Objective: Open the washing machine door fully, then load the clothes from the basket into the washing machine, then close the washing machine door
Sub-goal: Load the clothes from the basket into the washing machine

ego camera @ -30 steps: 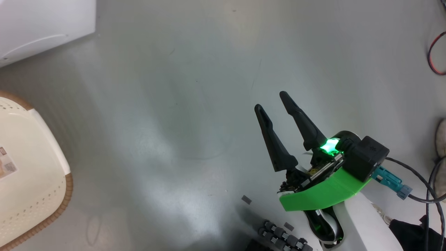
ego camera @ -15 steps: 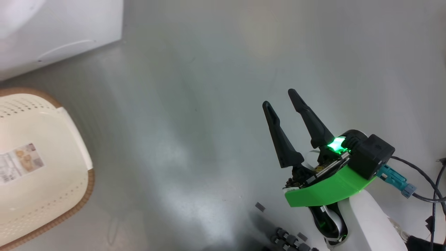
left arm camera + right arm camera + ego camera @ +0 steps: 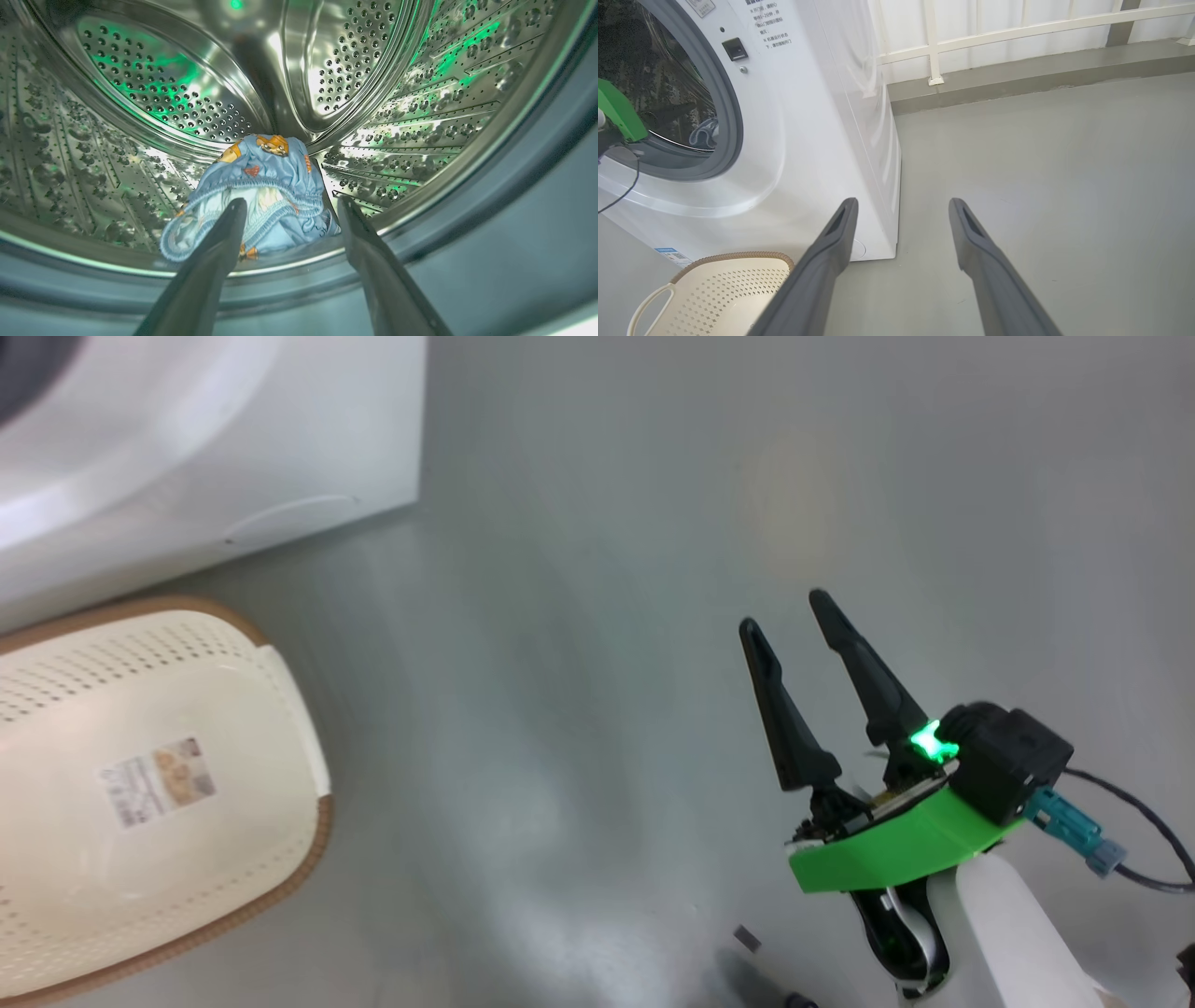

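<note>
One washing machine (image 3: 822, 116), one basket (image 3: 112, 653), one clothes bundle (image 3: 266, 172), left claw (image 3: 290, 201), right claw (image 3: 784, 612).

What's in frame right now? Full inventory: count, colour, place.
washing machine: one, white, on the floor, porthole open
drum: one, perforated steel, inside the machine
clothes: one bundle visible, light blue with orange print, on the drum floor
basket: one, cream with brown rim, on the floor by the machine's front
sticker: one, pale, inside the basket
floor: grey
railing: white, behind the machine
left end effector: dark, open, at the drum mouth
right end effector: dark, open, over bare floor
</note>
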You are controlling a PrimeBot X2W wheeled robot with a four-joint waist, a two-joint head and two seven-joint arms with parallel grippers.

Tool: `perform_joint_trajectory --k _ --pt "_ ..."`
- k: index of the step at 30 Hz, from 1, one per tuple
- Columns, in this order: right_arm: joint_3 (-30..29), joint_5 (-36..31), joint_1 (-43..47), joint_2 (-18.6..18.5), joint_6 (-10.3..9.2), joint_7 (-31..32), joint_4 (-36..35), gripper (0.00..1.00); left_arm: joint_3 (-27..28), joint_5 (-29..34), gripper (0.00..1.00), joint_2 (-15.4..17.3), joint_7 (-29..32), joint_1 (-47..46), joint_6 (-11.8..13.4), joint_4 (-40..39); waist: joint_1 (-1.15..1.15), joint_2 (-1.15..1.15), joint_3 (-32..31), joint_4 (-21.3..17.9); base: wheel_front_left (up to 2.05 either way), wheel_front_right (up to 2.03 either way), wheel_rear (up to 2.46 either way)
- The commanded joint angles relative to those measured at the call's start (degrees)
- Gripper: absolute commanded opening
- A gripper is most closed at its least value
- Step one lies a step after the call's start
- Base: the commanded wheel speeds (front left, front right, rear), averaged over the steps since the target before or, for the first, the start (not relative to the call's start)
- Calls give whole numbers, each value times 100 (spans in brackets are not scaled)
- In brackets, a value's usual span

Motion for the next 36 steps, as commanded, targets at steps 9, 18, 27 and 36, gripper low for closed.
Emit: perform_joint_trajectory --k 9,18,27,36 --pt "-159 -395 447 -12 9 -43 -23 100 500 -258 100 158 -458 2613 1161 -2508 0 0 -804 577 0 0 0" --pt "-481 -739 757 -12 9 -43 18 100 508 -318 100 -251 -853 4345 1878 -3891 0 0 -1392 1065 0 0 0" --pt "-632 -1092 1173 -12 9 -40 139 100 179 -263 100 -621 -1147 5448 2089 -4279 0 0 -2176 1524 0 0 0" --pt "-736 -1181 1624 -12 9 198 23 100 -58 -120 100 -853 -1346 6155 2097 -4236 0 0 -2866 1820 0 0 0"
